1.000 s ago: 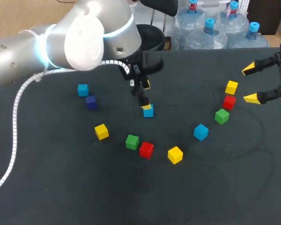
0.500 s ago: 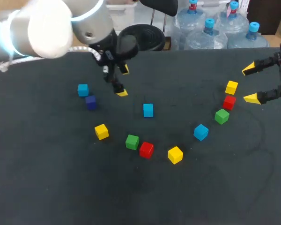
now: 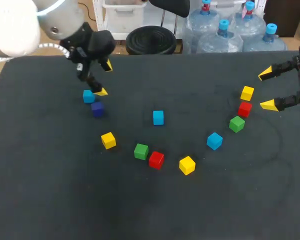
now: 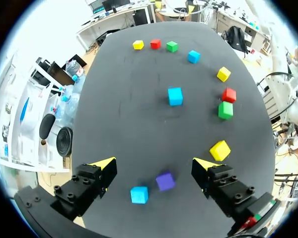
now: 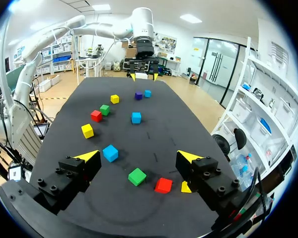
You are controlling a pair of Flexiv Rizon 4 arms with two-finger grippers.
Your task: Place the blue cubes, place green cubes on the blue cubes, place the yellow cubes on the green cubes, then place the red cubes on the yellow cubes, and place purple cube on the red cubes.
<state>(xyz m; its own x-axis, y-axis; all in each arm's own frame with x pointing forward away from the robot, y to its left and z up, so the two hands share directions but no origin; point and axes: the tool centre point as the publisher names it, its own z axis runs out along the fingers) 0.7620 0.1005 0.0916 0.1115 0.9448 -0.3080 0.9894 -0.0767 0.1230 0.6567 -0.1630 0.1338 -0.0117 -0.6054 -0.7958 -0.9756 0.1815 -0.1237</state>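
Dark worktop (image 3: 140,215), all eleven cubes sit single on it, nothing stacked. Left arm (image 3: 20,25) comes in at the far left corner; left end effector (image 3: 104,78) has its fingers wide apart, nothing in them, hanging just beside the far-left blue cube (image 3: 88,96). The purple cube (image 3: 97,108) sits just beside that blue one on the near side; in the left wrist view both lie on the worktop between the spread fingers, untouched. Right end effector (image 3: 267,89) at the right edge, fingers also apart, empty, just off the right-hand row: right yellow cube (image 3: 247,93), right red cube (image 3: 245,108), right green cube (image 3: 236,123), close-set in a line. In the right wrist view the green and red ones lie between the spread fingers, and the yellow one is partly hidden behind one finger. Right blue cube (image 3: 214,140) is near that green one, toward the middle. Middle blue cube (image 3: 158,117) stands alone mid-worktop, apart from the rest. Near arc from the left: left yellow cube (image 3: 108,140), left green cube (image 3: 141,151) with the left red cube (image 3: 156,159) just beside it, then middle yellow cube (image 3: 187,165)
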